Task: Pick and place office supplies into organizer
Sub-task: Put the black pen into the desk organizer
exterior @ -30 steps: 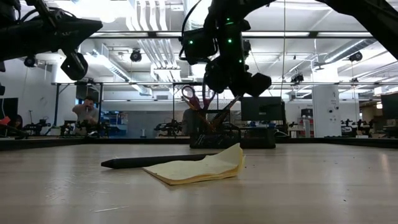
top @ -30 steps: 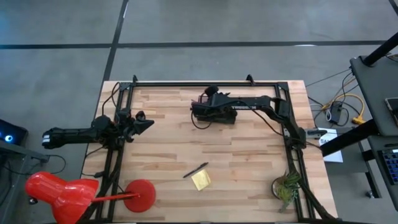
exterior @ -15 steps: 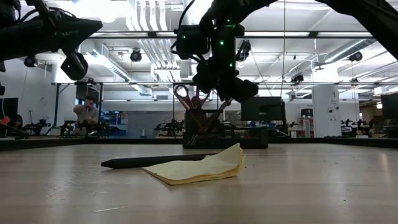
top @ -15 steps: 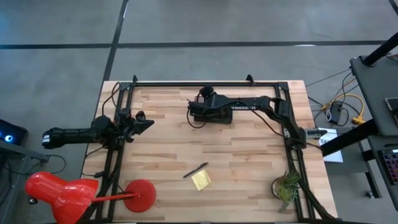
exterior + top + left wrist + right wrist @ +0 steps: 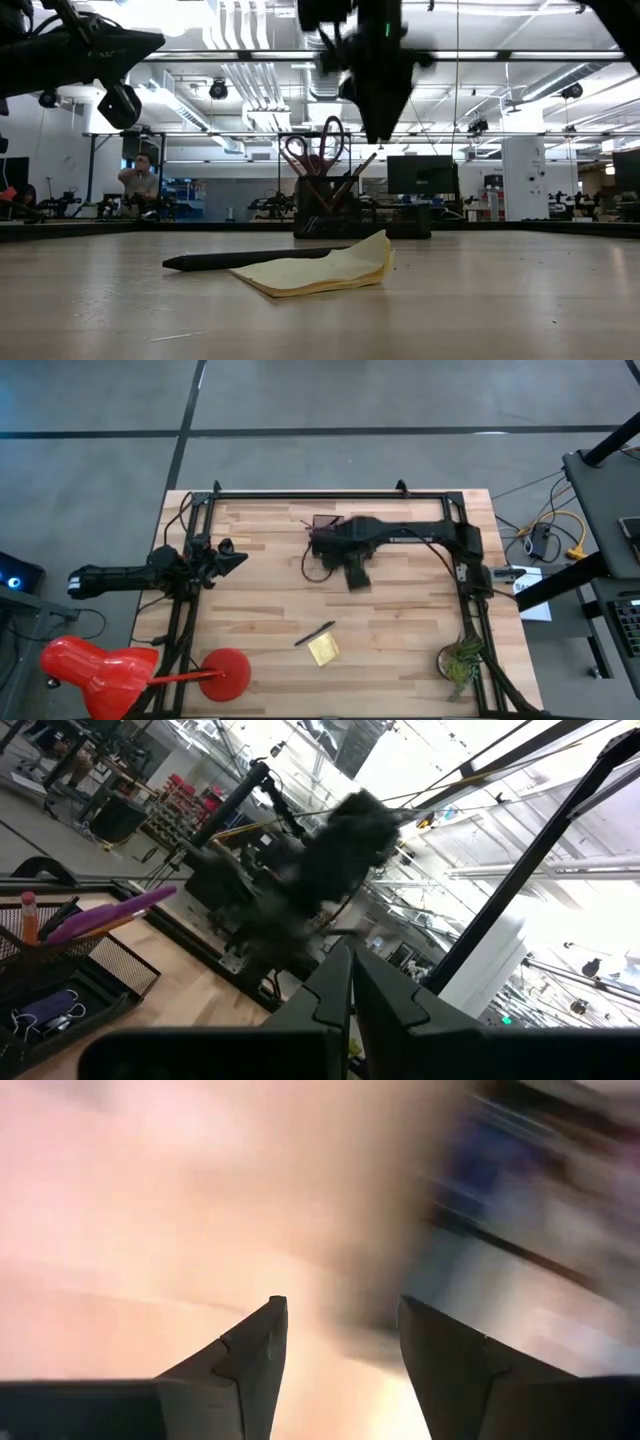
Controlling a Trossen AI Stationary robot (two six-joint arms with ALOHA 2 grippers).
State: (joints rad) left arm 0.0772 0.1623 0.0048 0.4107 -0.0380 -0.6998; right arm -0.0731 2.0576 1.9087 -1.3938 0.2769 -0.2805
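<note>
The black mesh organizer [image 5: 325,543] [image 5: 360,215] stands at the table's far middle. Purple-handled scissors [image 5: 322,142] [image 5: 105,916] and pens [image 5: 350,180] stand upright in it, leaning on its rim. A black pen [image 5: 314,633] [image 5: 250,259] and the yellow sticky-note pad [image 5: 323,650] [image 5: 325,268] lie flat on the table nearer the front. My right gripper [image 5: 357,582] [image 5: 380,130] [image 5: 340,1310] hovers open just in front of the organizer, above it, with nothing between its fingers. My left gripper [image 5: 238,558] [image 5: 350,990] waits shut at the left side, held above the table.
A small green plant [image 5: 460,662] sits at the near right corner. A black frame rail [image 5: 330,494] runs round the table's edges. Bare wood [image 5: 400,620] lies between the organizer and the pen. People stand in the room beyond the table [image 5: 140,180].
My right gripper was over the organizer with the scissors. It has let them go, risen, and swung toward the table's near side. The scissors now stand in the organizer, handles up.
</note>
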